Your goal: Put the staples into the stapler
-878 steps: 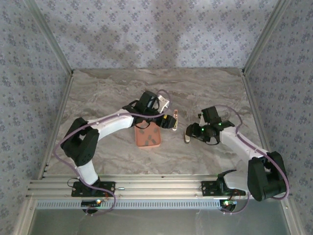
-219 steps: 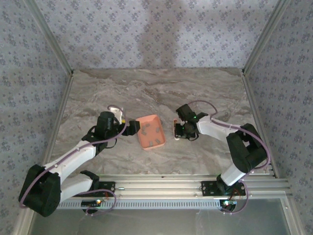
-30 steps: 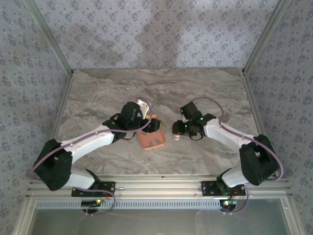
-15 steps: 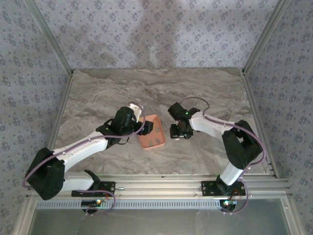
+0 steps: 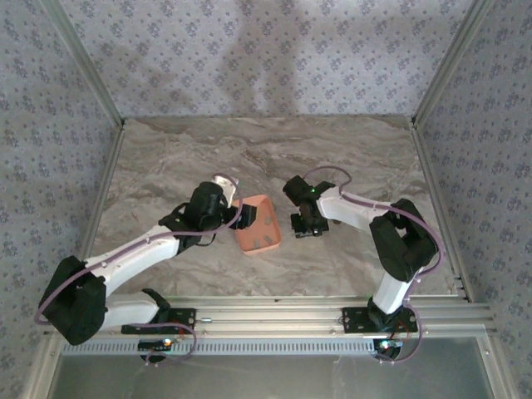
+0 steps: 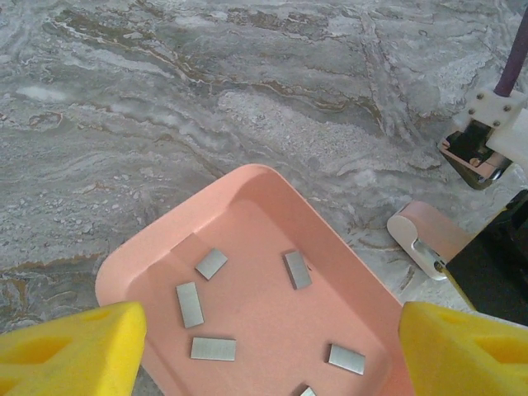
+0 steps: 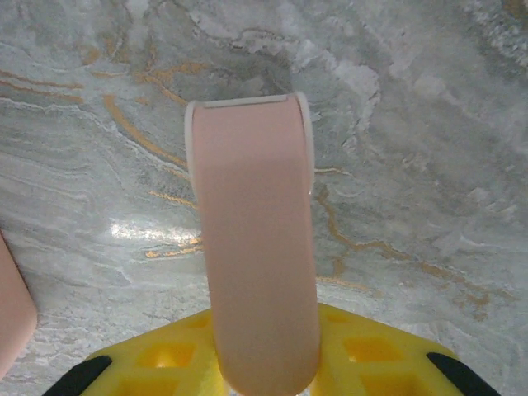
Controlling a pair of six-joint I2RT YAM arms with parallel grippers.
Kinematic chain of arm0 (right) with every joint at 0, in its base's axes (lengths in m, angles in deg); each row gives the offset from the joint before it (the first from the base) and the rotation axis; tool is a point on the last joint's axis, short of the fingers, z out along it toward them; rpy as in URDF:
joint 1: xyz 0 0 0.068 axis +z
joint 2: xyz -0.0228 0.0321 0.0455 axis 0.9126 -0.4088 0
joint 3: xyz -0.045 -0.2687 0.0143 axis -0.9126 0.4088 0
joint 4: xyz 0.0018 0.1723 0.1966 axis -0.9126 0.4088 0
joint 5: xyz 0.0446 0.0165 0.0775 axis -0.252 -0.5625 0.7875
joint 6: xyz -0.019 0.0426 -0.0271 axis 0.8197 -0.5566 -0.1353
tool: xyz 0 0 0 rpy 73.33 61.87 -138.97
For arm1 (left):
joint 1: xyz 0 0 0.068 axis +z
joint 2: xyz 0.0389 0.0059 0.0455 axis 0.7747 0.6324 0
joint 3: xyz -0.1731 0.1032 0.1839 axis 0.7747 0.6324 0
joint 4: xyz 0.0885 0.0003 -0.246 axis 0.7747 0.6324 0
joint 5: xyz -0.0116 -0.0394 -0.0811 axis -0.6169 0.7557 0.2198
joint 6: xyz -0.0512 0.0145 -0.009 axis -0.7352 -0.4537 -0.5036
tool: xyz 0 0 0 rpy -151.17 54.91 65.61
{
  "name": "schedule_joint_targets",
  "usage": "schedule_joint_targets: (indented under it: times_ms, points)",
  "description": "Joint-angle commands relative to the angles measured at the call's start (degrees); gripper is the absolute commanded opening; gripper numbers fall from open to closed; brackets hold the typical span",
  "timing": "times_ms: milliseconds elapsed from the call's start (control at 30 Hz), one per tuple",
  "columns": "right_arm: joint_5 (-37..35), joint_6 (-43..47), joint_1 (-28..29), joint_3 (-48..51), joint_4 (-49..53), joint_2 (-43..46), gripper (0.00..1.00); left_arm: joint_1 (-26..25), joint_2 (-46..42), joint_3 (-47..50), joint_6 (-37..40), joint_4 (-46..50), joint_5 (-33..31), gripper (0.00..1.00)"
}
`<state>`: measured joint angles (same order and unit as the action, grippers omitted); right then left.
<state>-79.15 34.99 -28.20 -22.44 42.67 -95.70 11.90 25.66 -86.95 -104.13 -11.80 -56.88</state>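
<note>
Nothing loaded yet: the staples [image 6: 190,304] lie in the tray [image 6: 256,239] under the wide-open left gripper [image 6: 268,351]; the right gripper [image 7: 264,363] clamps the stapler [image 7: 252,231]

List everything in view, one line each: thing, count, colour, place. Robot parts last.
table: one, grey-beige marble, under everything
walls: three, patterned blue-grey, round the table
tray: one, salmon pink, mid-table
staples: at least six strips, grey, lying in the tray
stapler: one, pale pink and white, on the table right of the tray
left gripper: one, yellow pads, open above the tray
right gripper: one, yellow pads flanking the stapler, grip unclear
arms: two, white and black, reaching in from the near edge
</note>
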Motion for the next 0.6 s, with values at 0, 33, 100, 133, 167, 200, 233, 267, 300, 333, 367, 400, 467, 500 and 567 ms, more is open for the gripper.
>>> schedule_joint_targets:
  times_ms: [0,33,100,133,167,200,233,267,300,333,367,400,467,500,567]
  points:
    - [-2.1,0.6,0.1,-2.4,3.0,1.5,0.26,0.6,-2.1,0.9,0.3,0.1,-0.5,0.80]
    - [-2.3,0.9,-0.2,-3.0,3.5,1.5,0.26,0.6,-2.3,1.0,0.3,0.1,-0.5,0.81]
    - [-2.5,1.4,-0.6,-4.1,3.7,1.6,0.25,0.8,-2.7,1.2,0.6,0.2,-0.5,0.80]
    - [-2.6,1.7,-0.9,-4.6,3.7,1.5,0.24,0.7,-3.0,1.2,0.8,0.3,-0.6,0.80]
    - [-2.5,1.9,-1.1,-4.8,3.6,1.4,0.24,0.8,-3.1,1.0,0.9,0.5,-0.7,0.80]
    - [-2.6,2.3,-1.5,-4.8,3.5,1.2,0.24,0.9,-3.3,1.1,1.0,0.7,-0.8,0.81]
    - [-2.7,2.6,-2.0,-6.7,3.4,0.8,0.24,0.9,-3.5,1.0,1.1,0.9,-0.9,0.80]
    - [-2.8,2.8,-2.3,-7.2,3.4,0.6,0.24,0.9,-3.7,1.1,1.1,1.0,-0.9,0.80]
    - [-2.6,3.2,-2.7,-7.8,3.3,0.1,0.24,1.0,-3.9,1.1,1.1,1.1,-0.9,0.81]
    - [-2.6,3.6,-3.2,-8.2,3.1,-0.2,0.24,1.1,-4.0,1.2,1.1,1.1,-0.9,0.81]
    - [-2.6,3.8,-3.5,-8.7,3.0,-0.7,0.24,1.1,-4.1,1.2,1.2,1.2,-1.0,0.81]
    - [-2.5,4.1,-4.0,-9.3,2.8,-1.1,0.24,1.2,-4.2,1.2,1.3,1.3,-1.1,0.81]
    - [-2.4,4.5,-4.7,-10.5,2.4,-2.1,0.24,1.4,-4.3,1.1,1.4,1.5,-1.1,0.81]
    - [-2.4,4.7,-5.1,-11.2,2.1,-2.6,0.24,1.4,-4.3,1.1,1.4,1.5,-1.1,0.81]
    - [-2.2,4.7,-5.8,-12.4,2.0,-3.8,0.24,1.5,-4.3,0.9,1.5,1.7,-1.1,0.81]
